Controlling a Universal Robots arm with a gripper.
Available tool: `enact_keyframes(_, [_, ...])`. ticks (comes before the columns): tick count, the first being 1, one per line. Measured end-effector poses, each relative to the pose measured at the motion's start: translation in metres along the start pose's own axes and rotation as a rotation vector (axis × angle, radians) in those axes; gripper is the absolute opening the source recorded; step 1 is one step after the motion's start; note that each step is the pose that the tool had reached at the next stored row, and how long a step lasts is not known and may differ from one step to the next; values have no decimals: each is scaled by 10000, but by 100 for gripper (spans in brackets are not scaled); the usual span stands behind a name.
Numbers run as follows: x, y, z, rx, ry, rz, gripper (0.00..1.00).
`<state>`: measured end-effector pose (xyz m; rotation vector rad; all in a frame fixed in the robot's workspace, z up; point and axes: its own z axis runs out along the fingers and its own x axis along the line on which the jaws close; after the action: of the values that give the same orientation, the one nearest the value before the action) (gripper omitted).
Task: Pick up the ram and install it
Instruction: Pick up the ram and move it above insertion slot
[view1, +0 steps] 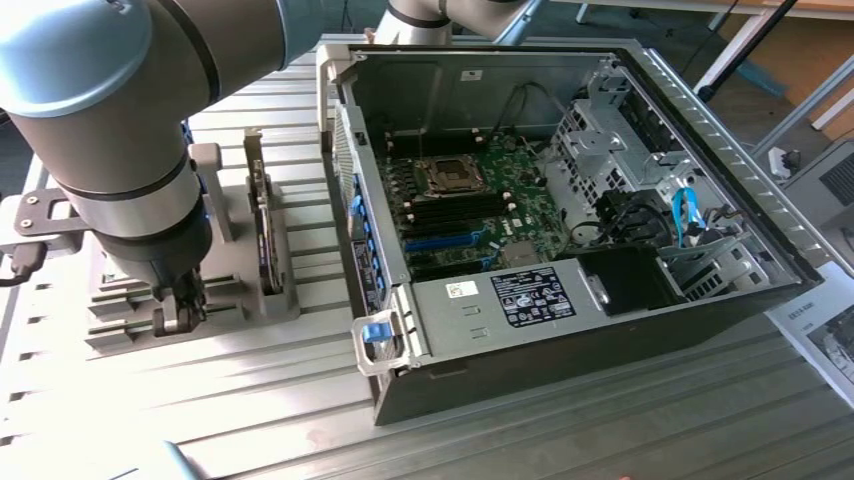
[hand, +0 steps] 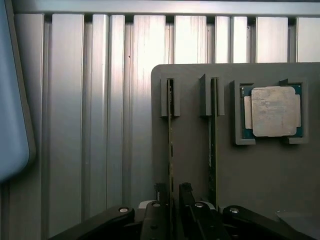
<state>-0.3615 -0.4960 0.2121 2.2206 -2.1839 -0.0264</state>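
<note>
Your gripper (hand: 172, 194) stands over the middle of the ram (hand: 171, 145), its dark fingers (hand: 186, 192) parted narrowly with the thin green stick between them and a sliver of gap showing. The stick stands on edge in a slot of the matte grey holder (hand: 192, 150), just beside a second stick (hand: 212, 145) and near a square silver processor (hand: 272, 111). The holder rests on the ribbed aluminium table (hand: 90, 125), to the exterior view's left of the open computer case (view1: 441, 85).

Ribbed alu table (view1: 601, 430) w/ bright glare on the exterior view's left, orange-brown floor (view1: 817, 45) beyond.
</note>
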Motion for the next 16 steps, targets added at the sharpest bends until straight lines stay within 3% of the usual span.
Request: enact_keyframes(16, [0,12,1,1,-1,0,24])
